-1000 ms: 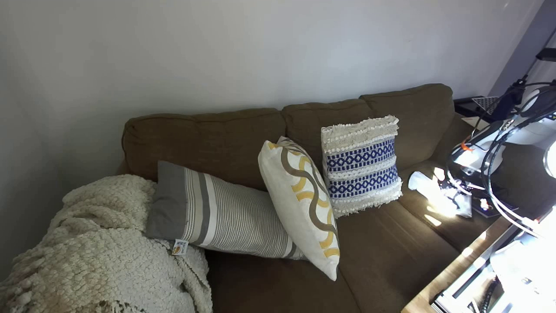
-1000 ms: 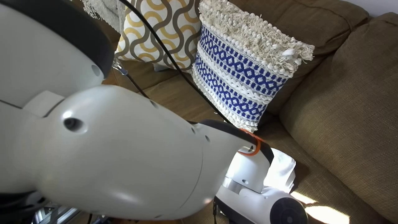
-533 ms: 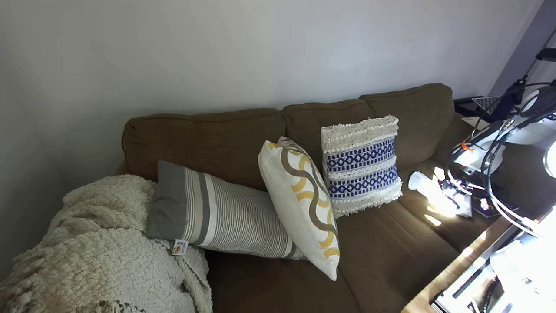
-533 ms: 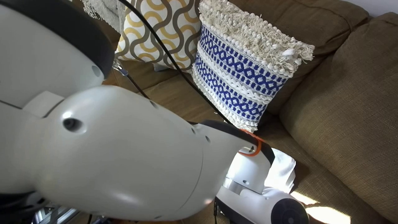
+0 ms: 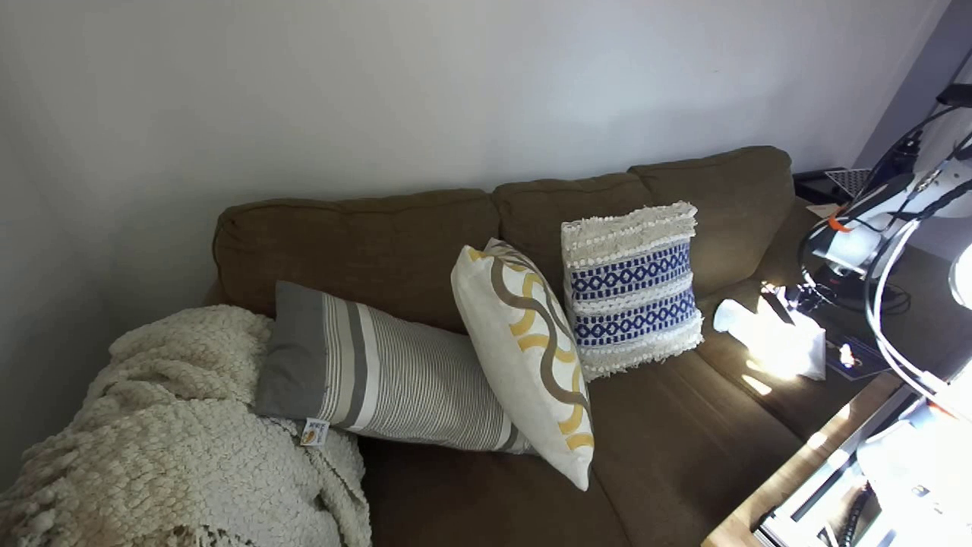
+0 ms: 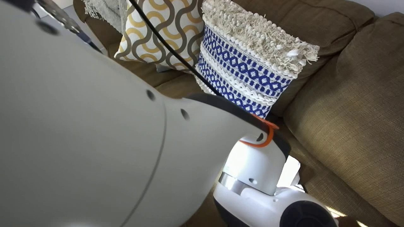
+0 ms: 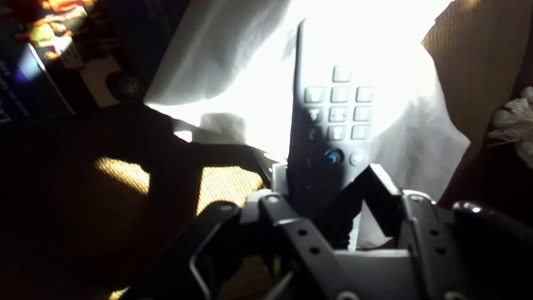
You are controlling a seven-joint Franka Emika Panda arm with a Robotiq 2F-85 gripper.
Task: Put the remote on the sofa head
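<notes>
Remote control, a slim dark plastic handset with small square buttons (image 7: 333,121), sits between the jaws, which look drawn in against its two long edges. The hold is near one end, so most of it reaches out past the fingertips (image 7: 280,179); I'd guess that leaves a free length to lay along the sofa head (image 5: 562,188), the long rounded olive-brown fabric top of the backrest, higher than the jaws. Such an overhang could tip it if that end brushes anything. Below the jaws a rumpled white cloth or wrap (image 5: 774,346) lies on the surface, the olive-brown woven sofa seat (image 5: 668,433); whether the remote control hangs fully clear of it I can't be sure.

Only the wrist view gives me the buttons and the grip. In an exterior view the white arm (image 6: 132,126) hides the jaws; where they do show, they're a small dark tangle against the glare. The wrist view leaves out the sofa head, and of the cream fringed pillow with blue woven bands (image 6: 243,66), plain in both exterior views, it catches what look like a few tassels (image 7: 514,125) beside the jaws.
</notes>
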